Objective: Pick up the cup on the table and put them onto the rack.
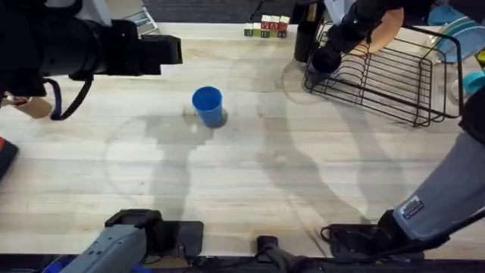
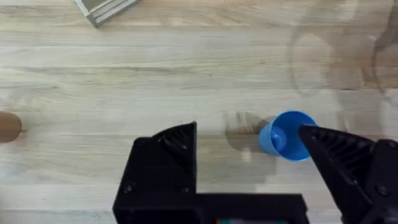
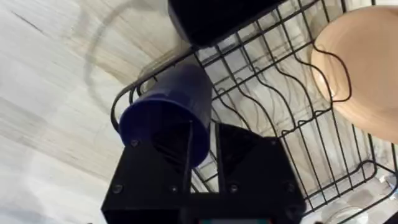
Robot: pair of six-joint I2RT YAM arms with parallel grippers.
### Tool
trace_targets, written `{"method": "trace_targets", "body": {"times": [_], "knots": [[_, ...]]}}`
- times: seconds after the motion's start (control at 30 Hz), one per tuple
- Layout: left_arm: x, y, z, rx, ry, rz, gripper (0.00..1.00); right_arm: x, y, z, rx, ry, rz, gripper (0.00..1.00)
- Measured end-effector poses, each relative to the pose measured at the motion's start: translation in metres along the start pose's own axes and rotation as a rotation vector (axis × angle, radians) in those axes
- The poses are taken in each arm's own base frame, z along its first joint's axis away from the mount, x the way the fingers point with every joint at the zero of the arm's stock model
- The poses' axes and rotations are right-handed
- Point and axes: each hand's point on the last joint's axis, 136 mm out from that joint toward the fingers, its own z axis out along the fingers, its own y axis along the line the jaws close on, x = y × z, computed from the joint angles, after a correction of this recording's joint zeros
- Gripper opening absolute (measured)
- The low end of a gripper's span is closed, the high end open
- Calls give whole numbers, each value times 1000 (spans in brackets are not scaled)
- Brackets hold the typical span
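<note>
A light blue cup [image 1: 207,105] stands upright on the wooden table, mouth up. My left gripper [image 2: 247,134] hovers high above it, open, with the cup [image 2: 286,135] just beside one of its fingers [image 2: 336,152] and nothing held. In the overhead view that left gripper [image 1: 163,51] looms large and dark at the upper left. My right gripper [image 1: 327,59] is at the left end of the black wire rack [image 1: 394,83]. It is slightly open and opening around the wall of a dark blue cup [image 3: 168,112], one finger inside the mouth, tilted over the rack's corner wires [image 3: 273,106].
A tan plate [image 3: 360,68] leans in the rack. A dark bottle [image 1: 305,32] and toy blocks [image 1: 265,27] stand at the table's far edge. Light blue dishes [image 1: 462,34] lie beyond the rack. A grey tray corner [image 2: 102,9] and a tan object [image 1: 34,106] lie left.
</note>
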Motion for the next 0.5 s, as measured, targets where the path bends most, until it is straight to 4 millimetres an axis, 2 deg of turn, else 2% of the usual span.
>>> {"method": "trace_targets", "body": {"times": [0.13, 0.5], "knots": [[0, 0, 0, 0, 0, 0, 993, 0, 0, 0, -1, 1, 0, 275], [0, 0, 0, 0, 0, 0, 993, 1, 1, 0, -2, 4, 0, 318]]}}
